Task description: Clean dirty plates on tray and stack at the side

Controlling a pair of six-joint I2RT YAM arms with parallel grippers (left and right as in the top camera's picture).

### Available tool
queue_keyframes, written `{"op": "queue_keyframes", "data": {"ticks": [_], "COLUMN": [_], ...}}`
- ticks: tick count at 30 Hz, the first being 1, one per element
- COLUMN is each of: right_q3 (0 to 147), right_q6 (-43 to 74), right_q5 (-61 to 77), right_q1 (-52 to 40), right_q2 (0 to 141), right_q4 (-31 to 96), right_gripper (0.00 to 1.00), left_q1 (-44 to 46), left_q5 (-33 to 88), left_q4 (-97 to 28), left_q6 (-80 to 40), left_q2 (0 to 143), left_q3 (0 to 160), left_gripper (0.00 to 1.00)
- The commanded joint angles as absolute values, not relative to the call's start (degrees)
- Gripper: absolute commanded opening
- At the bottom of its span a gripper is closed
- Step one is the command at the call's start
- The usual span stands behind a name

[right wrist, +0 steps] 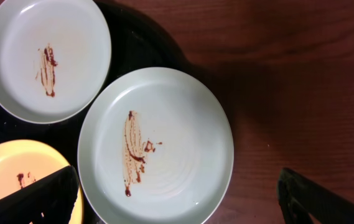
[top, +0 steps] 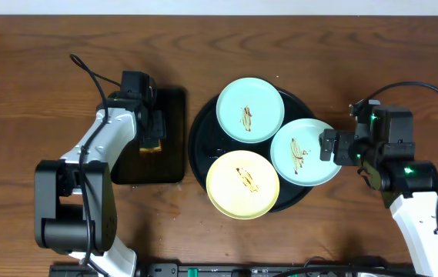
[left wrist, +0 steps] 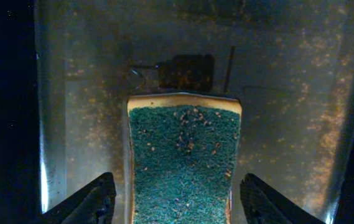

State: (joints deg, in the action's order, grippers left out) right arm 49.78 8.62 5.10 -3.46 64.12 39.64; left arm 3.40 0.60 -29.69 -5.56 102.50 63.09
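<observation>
Three smeared plates lie on the round black tray [top: 203,146]: a mint-blue plate [top: 249,109] at the back, a mint-blue plate [top: 305,151] at the right overhanging the rim, and a yellow plate [top: 242,183] in front. My right gripper [top: 328,145] is open above the right plate's [right wrist: 158,146] outer edge, fingers either side. The back plate [right wrist: 46,56] and yellow plate [right wrist: 15,180] also show there. My left gripper [top: 152,135] is open over the green sponge [left wrist: 183,162], its fingers [left wrist: 177,199] either side of it without touching.
The sponge lies in a small rectangular black tray [top: 174,138] left of the round tray. Bare wooden table [top: 342,54] surrounds both trays. A cable runs from each arm.
</observation>
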Motion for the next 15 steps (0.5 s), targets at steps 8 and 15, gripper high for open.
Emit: {"op": "queue_keyframes", "data": {"ticks": [8, 15], "right_q3": [50.74, 50.74], "right_q6": [9.41, 9.41], "right_q5": [4.58, 4.58], "right_q1": [-3.73, -3.73], "right_q2": [64.14, 64.14], "right_q4": [39.66, 39.66], "right_gripper": [0.99, 0.99], "left_q1": [4.45, 4.60], "left_q5": [-0.69, -0.71], "left_q4": [-29.39, -29.43], "left_q6": [-5.04, -5.04], "left_q2": [102.96, 103.00], "left_q3": [62.04, 61.89], "left_gripper": [0.58, 0.57]}}
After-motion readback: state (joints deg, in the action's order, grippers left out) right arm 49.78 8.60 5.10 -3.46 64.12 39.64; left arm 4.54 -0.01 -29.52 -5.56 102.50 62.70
